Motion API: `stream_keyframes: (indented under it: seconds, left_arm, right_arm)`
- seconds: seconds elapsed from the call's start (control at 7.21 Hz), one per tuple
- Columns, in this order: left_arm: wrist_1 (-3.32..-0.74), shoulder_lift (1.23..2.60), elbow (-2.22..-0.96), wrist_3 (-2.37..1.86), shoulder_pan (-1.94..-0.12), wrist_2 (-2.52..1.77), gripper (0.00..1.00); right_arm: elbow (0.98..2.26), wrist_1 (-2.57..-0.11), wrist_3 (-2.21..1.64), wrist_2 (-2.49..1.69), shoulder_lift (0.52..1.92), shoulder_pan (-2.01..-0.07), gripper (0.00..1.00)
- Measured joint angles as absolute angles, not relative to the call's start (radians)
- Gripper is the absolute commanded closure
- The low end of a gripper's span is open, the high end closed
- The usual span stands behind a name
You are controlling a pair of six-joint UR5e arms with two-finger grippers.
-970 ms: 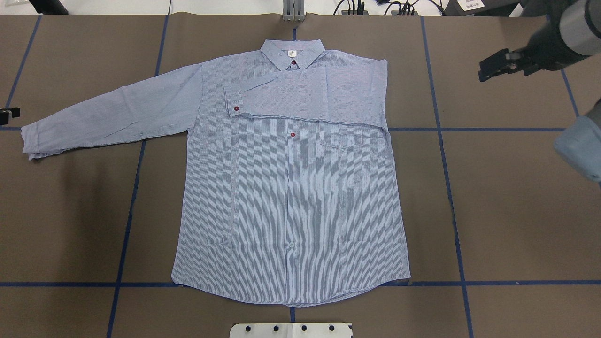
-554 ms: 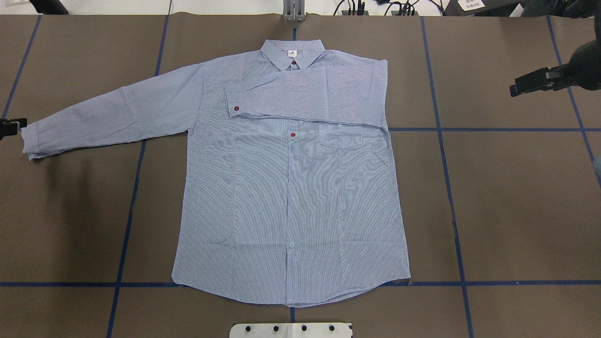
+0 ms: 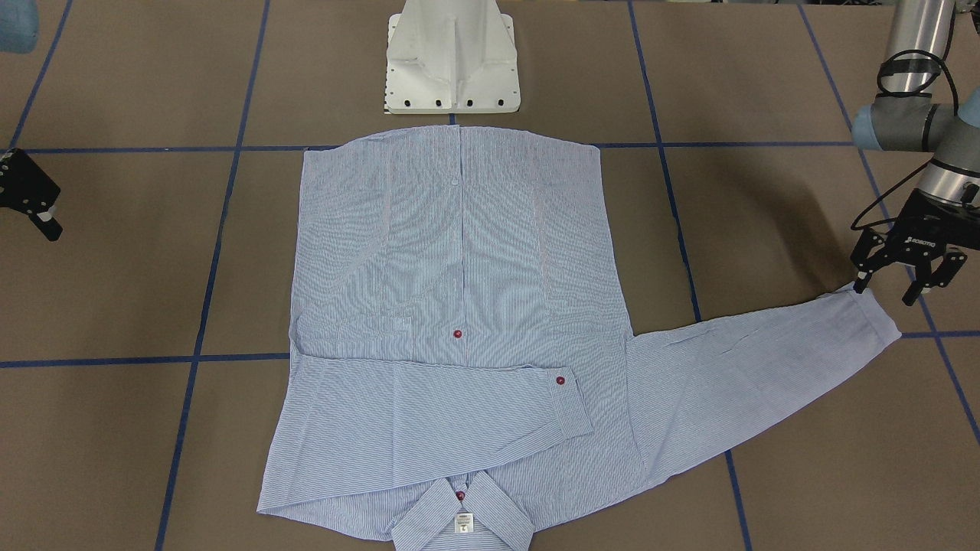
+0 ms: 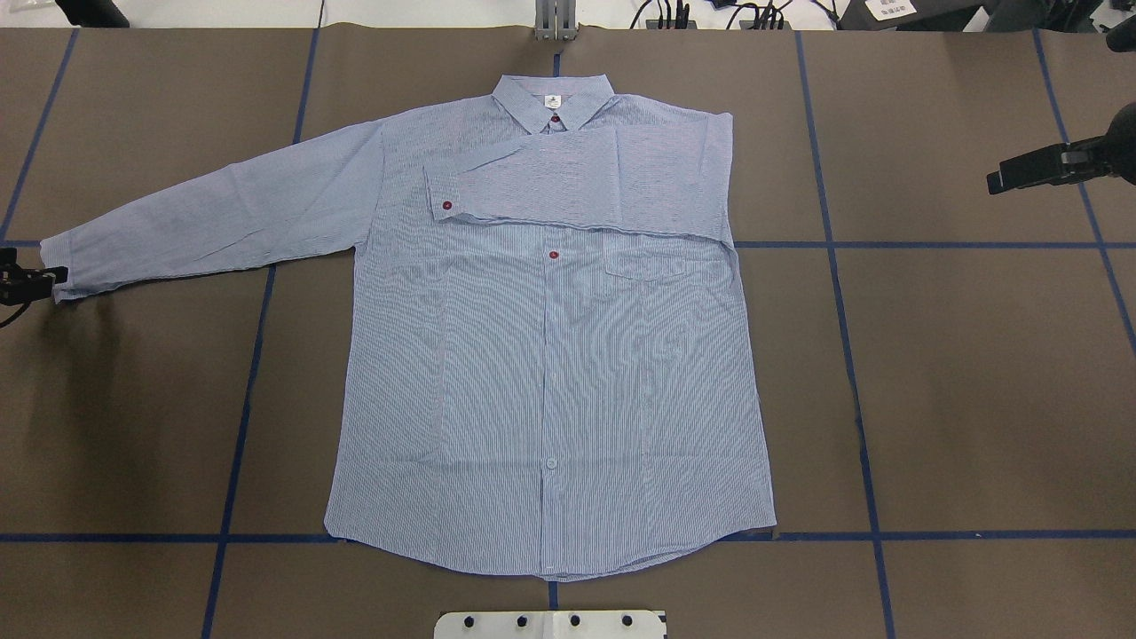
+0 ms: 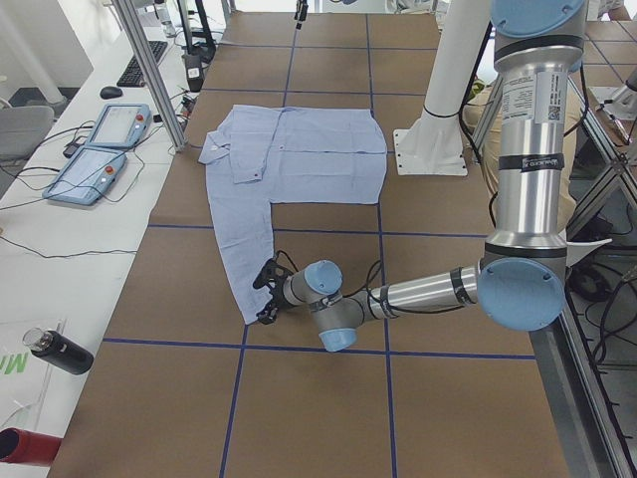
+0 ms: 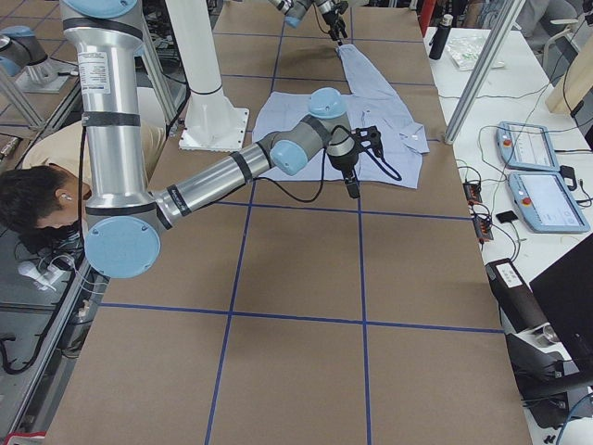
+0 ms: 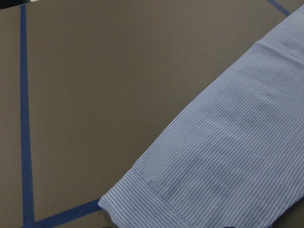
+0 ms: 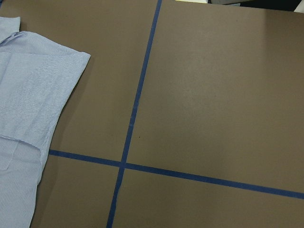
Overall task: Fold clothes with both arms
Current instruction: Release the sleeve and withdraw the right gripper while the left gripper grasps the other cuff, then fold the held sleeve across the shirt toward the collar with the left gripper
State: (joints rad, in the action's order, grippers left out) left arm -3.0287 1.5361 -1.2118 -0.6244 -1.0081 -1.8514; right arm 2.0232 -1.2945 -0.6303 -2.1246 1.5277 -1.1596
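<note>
The light blue striped shirt (image 4: 550,355) lies flat and face up on the brown table, collar (image 4: 552,98) at the far side. One sleeve (image 4: 568,177) is folded across the chest. The other sleeve (image 4: 213,213) lies stretched out sideways. My left gripper (image 3: 888,287) is open and low at the near corner of that sleeve's cuff (image 3: 869,314); one fingertip touches the cuff edge. It also shows at the overhead view's left edge (image 4: 27,282). The left wrist view shows the cuff (image 7: 156,199). My right gripper (image 4: 1021,173) is open and empty, well off the shirt.
The white pedestal base (image 3: 452,61) stands at the table's near edge, just behind the shirt's hem. Blue tape lines (image 4: 834,244) cross the table. Control tablets (image 5: 109,129) and a bottle (image 5: 60,354) lie on a bench beyond the far edge. A person (image 6: 37,204) crouches beside the robot.
My left gripper has moved along the table's left side toward me, to the cuff's near corner. My right gripper has drawn back to the right, away from the shirt. The shirt has not moved.
</note>
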Motion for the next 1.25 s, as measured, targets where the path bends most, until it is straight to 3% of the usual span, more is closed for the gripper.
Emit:
stream_keyframes:
  seconds: [0.42, 0.97, 1.25]
  left_arm:
    - [-3.030, 1.537, -1.210, -0.625, -0.974, -1.857, 0.21]
    - [-3.028, 1.536, -1.209, -0.626, -0.957, -1.862, 1.00]
    - [-3.028, 1.536, -1.213, -0.626, -0.957, -1.861, 1.00]
  right_arm:
    - [2.023, -1.293, -0.630, -2.125, 1.528, -1.160, 0.00]
    - [2.024, -1.293, -0.630, -2.125, 1.528, -1.160, 0.00]
    - [2.025, -1.293, -0.631, -2.126, 1.529, -1.160, 0.00]
